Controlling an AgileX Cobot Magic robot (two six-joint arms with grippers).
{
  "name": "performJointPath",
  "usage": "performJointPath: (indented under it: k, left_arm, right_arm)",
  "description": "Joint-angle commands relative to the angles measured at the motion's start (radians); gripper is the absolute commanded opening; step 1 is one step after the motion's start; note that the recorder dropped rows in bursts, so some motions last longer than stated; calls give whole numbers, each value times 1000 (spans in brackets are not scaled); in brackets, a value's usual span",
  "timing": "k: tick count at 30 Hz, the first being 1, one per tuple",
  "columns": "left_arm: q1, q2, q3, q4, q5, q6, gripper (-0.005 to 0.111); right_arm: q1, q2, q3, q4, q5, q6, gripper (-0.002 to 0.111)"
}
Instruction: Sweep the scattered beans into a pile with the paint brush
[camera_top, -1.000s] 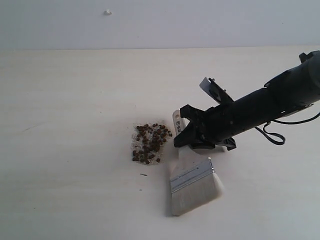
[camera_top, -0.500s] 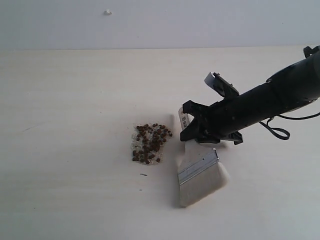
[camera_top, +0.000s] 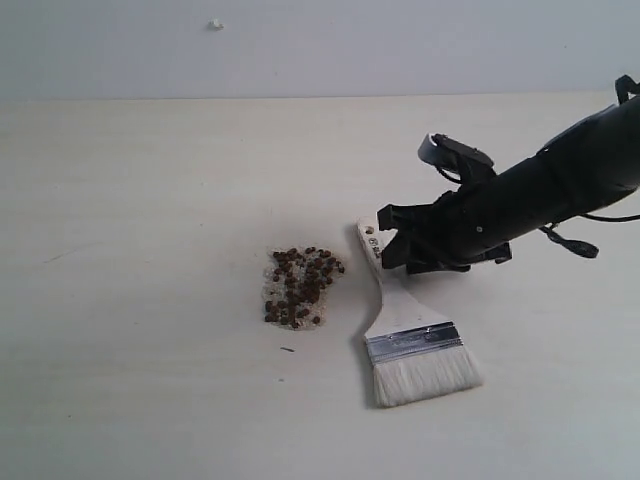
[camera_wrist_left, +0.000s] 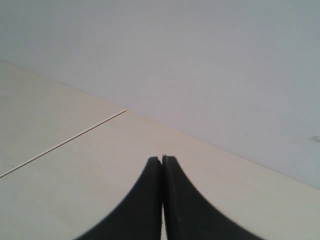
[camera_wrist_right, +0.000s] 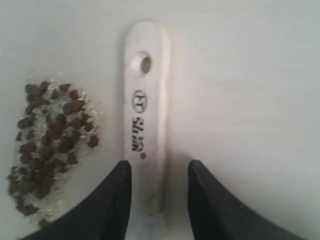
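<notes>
Right gripper (camera_top: 388, 242) is spread open, not clamping anything. Its 2 fingers (camera_wrist_right: 116, 200) sit on either side of the paint brush (camera_top: 405, 320) handle. In the right wrist view, the finger on the bean side looks right up against the handle's edge, and the other one has a clear gap. Can't tell if that first finger is actually touching.

The brush is let go and lies flat on the table (camera_top: 150, 200). The end of the handle with the hole points toward the far side, and the silver band and whitish bristles are toward the near edge. There's some dark print on the handle just below the hole.

The beans (camera_top: 300, 288) are bunched in 1 compact patch just beside the handle, to its left in the exterior view, with whitish crumbs mixed in. They're near the brush but not touching it. 1 tiny dark speck lies apart from the patch, a bit nearer the front edge.

Left gripper (camera_wrist_left: 161, 165) has its 2 fingers pressed together with nothing between them, over bare tabletop with the grey wall (camera_wrist_left: 200, 60) behind.
</notes>
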Motion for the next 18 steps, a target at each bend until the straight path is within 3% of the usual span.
performJointPath:
  k: [1, 6, 8, 12, 18]
  left_arm:
    - [-6, -6, 3, -2, -4, -3, 0]
    - [-6, -6, 3, -2, -4, -3, 0]
    - [-6, -6, 3, -2, -4, -3, 0]
    - [-6, -6, 3, -2, -4, -3, 0]
    - [-6, -6, 3, -2, -4, -3, 0]
  right_arm:
    - [-3, -61, 8, -70, -149, 3, 38]
    - [-3, -164, 8, -136, -265, 102, 37]
    - [-3, -223, 18, -219, -291, 181, 31]
    - [-3, -367, 87, -355, -356, 319, 0]
    - [-3, -687, 268, -357, -386, 347, 0]
